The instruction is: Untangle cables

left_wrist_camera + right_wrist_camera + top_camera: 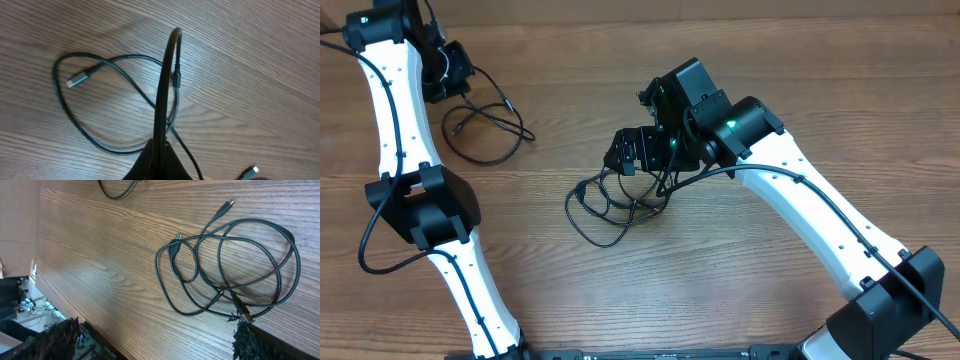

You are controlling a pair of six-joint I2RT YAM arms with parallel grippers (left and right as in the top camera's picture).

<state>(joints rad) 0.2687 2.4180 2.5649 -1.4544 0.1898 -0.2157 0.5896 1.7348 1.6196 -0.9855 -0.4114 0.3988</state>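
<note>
Jaws of left gripper (160, 146) clenched on thin black cord (167, 60); jaws of right gripper (155, 327) released above tangled black bundle (175, 245). Separation judged underway; a strand must be grasped.

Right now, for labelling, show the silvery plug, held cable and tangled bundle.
silvery plug (75, 80), left wrist view, metal tip.
held cable (161, 100), left wrist view, rising stretch.
tangled bundle (175, 244), right wrist view, plug end.

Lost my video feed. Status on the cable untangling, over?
Left claw shut on one cable, lying apart from the rest. Right claw wide open above tangled bundle. Right arm's wire droops beside it.
</note>
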